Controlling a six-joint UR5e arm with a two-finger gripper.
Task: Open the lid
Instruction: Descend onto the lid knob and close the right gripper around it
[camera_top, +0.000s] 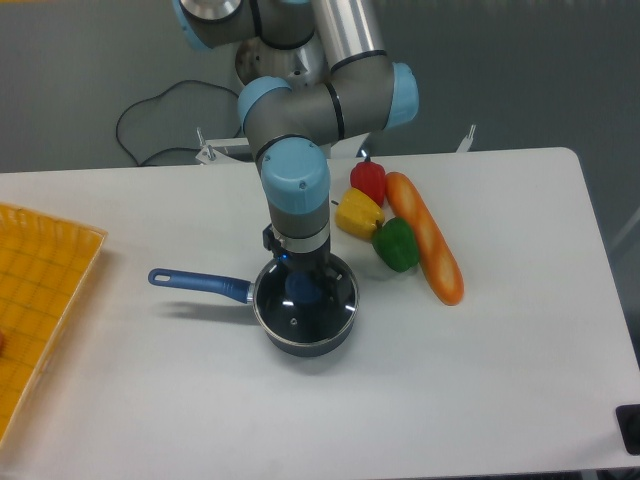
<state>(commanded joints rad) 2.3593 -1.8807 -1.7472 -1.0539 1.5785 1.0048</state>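
One gripper (300, 275), directly above the lid (305, 298) and its blue knob (303, 289), lid seated on saucepan (290, 335); finger state cannot be told.

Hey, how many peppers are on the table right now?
3, clustered right of the arm: a red pepper at the back, a yellow pepper in front of it, and a green pepper nearest, beside the baguette. None looks hidden.
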